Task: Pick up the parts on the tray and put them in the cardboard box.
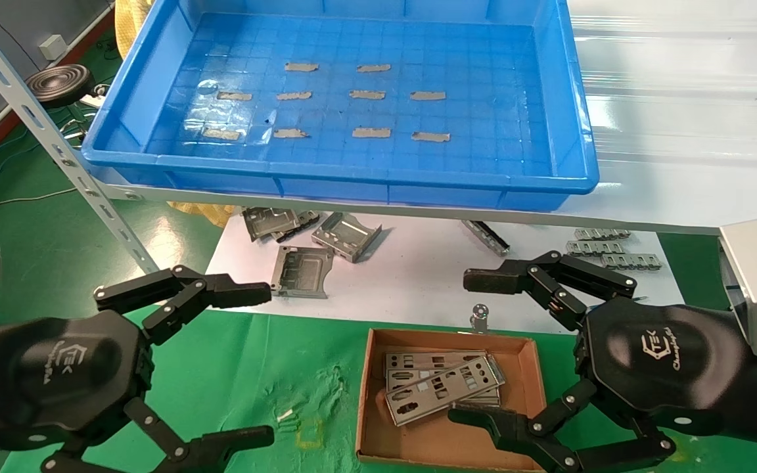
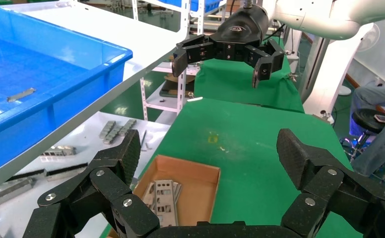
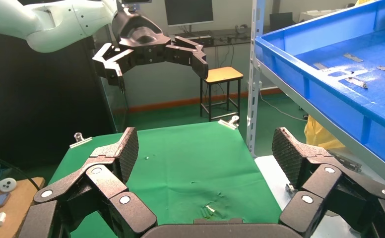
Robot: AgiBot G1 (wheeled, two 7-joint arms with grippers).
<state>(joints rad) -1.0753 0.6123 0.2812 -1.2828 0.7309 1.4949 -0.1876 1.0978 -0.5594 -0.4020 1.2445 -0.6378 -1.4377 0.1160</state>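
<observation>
The blue tray [image 1: 352,174] sits on the upper shelf; its grid floor holds only grey tape strips [image 1: 365,94], and no parts are on it. The cardboard box [image 1: 363,394] lies on the green cloth at the front with a small stack of silver-grey plates [image 1: 441,384] inside; box [image 2: 200,183] and plates [image 2: 163,196] also show in the left wrist view. My left gripper [image 1: 268,362] [image 2: 210,153] is open and empty, left of the box. My right gripper [image 1: 460,347] [image 3: 205,151] is open and empty at the box's right side.
Folded grey brackets [image 1: 303,269] [image 1: 345,235] and toothed strips [image 1: 605,246] lie on the white sheet under the shelf. A slanted metal shelf upright [image 1: 37,125] stands at the left. A small clip [image 1: 480,314] stands behind the box. A seated person [image 2: 384,124] is off to the side.
</observation>
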